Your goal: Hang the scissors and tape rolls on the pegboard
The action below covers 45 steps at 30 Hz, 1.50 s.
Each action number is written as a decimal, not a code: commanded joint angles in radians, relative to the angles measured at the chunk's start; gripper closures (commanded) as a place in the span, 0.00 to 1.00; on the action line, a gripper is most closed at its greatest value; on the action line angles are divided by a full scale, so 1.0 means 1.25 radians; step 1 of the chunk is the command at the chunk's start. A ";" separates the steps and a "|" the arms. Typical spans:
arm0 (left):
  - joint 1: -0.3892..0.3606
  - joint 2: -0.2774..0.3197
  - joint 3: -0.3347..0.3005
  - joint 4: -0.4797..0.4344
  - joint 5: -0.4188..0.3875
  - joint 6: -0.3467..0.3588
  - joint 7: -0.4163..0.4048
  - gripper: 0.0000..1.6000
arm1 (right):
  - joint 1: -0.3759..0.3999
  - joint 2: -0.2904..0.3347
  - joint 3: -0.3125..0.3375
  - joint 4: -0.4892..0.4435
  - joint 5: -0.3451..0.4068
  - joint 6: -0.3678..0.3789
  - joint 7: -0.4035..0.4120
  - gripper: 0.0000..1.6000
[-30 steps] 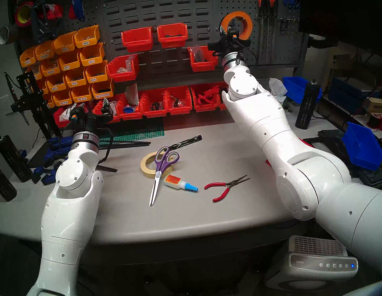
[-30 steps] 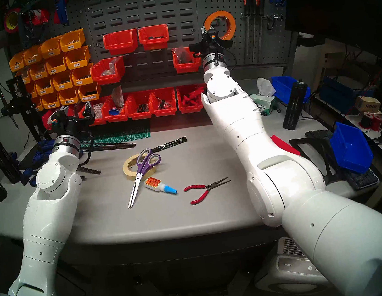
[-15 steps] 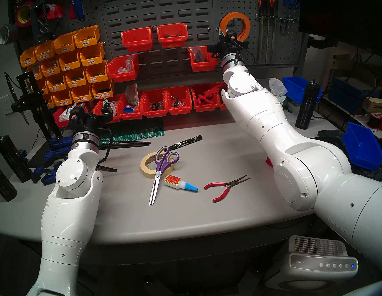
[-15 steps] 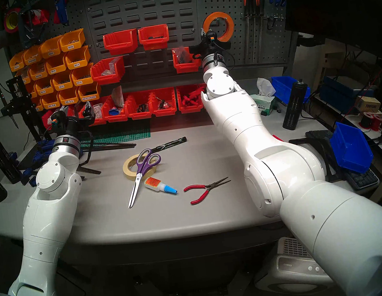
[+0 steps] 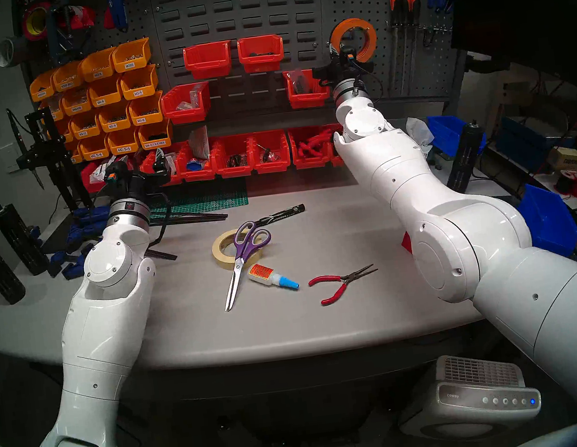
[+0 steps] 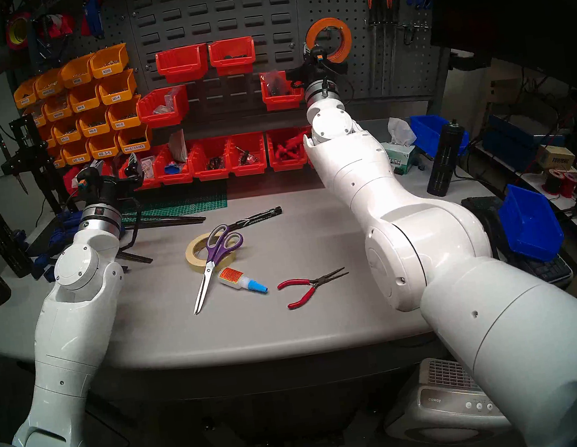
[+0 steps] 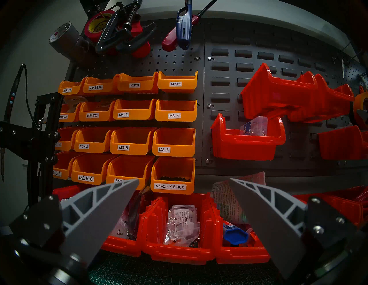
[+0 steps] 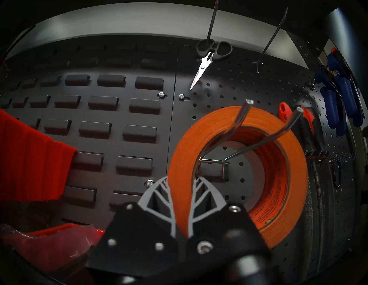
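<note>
The orange tape roll (image 8: 278, 179) is held up against the dark pegboard (image 8: 229, 89), pinched at its lower left rim by my shut right gripper (image 8: 182, 191). Both prongs of a wire hook (image 8: 242, 115) pass through the roll's hole; whether the roll rests on them I cannot tell. From the head view the roll (image 5: 369, 28) sits just above my right gripper (image 5: 337, 50). On the table, the purple-handled scissors (image 5: 244, 255) lie closed across the cream tape roll (image 5: 220, 253). My left gripper (image 7: 184, 181) hovers open and empty at the left, facing the bins.
A glue bottle (image 5: 268, 275), red-handled pliers (image 5: 337, 282) and a black marker (image 5: 280, 215) lie near the scissors. Red bins (image 5: 235, 155) and orange bins (image 5: 108, 95) line the back. Small scissors (image 8: 205, 63) and orange-and-black-handled tools (image 5: 401, 4) hang on the pegboard.
My right arm's elbow has swung upward and the orange roll has shifted slightly left and further onto the hook. The left arm and the table items have not moved.
</note>
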 commanded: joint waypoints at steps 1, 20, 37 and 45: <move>-0.027 0.000 -0.007 -0.023 0.001 -0.011 0.001 0.00 | 0.060 -0.003 0.002 0.016 0.000 -0.018 0.005 1.00; -0.027 0.000 -0.007 -0.023 0.001 -0.012 0.002 0.00 | 0.070 -0.004 -0.002 0.049 -0.013 -0.053 0.005 0.00; -0.027 0.001 -0.007 -0.023 0.001 -0.010 0.001 0.00 | -0.003 0.041 -0.008 -0.103 -0.028 -0.075 0.006 0.00; -0.027 0.001 -0.007 -0.023 0.001 -0.010 0.001 0.00 | -0.050 0.052 -0.009 -0.171 -0.028 -0.057 0.004 0.00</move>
